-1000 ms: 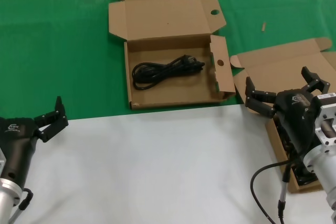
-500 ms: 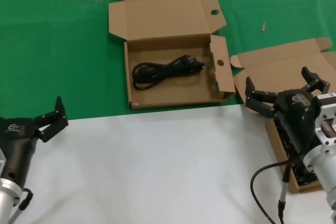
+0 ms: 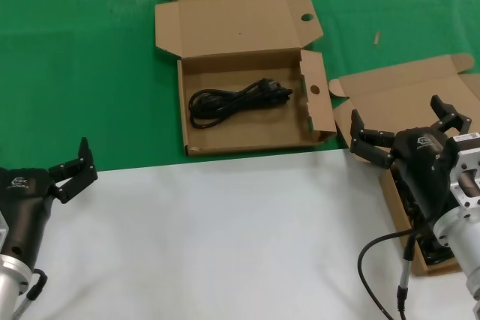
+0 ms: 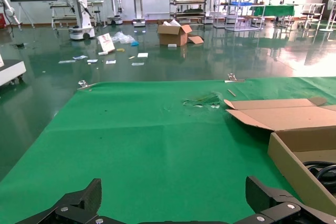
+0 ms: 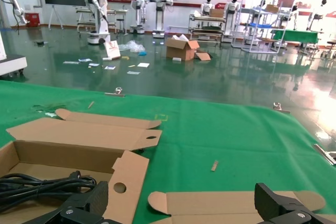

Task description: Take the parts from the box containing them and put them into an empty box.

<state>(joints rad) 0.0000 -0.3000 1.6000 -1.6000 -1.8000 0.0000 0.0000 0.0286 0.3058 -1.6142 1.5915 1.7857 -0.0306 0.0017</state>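
Note:
The hole-punched box (image 3: 247, 144) lies open at the middle of the green mat with one coiled black cord (image 3: 236, 100) inside. The plain-flapped box (image 3: 405, 91) lies open at the right, mostly hidden by my right arm. Dark cords (image 3: 433, 249) show in it under the arm. My right gripper (image 3: 407, 129) is open and empty above that box. In the right wrist view it (image 5: 181, 198) faces the plain box's lid (image 5: 220, 203), with the holed flap (image 5: 126, 177) and cord (image 5: 42, 184) beside. My left gripper (image 3: 75, 170) is open and empty at the near left, parked.
A white sheet (image 3: 225, 237) covers the near half of the table and the green mat (image 3: 82, 73) the far half. My right arm's black cable (image 3: 375, 249) loops over the white area. In the left wrist view the holed box's wall (image 4: 286, 156) shows off to one side.

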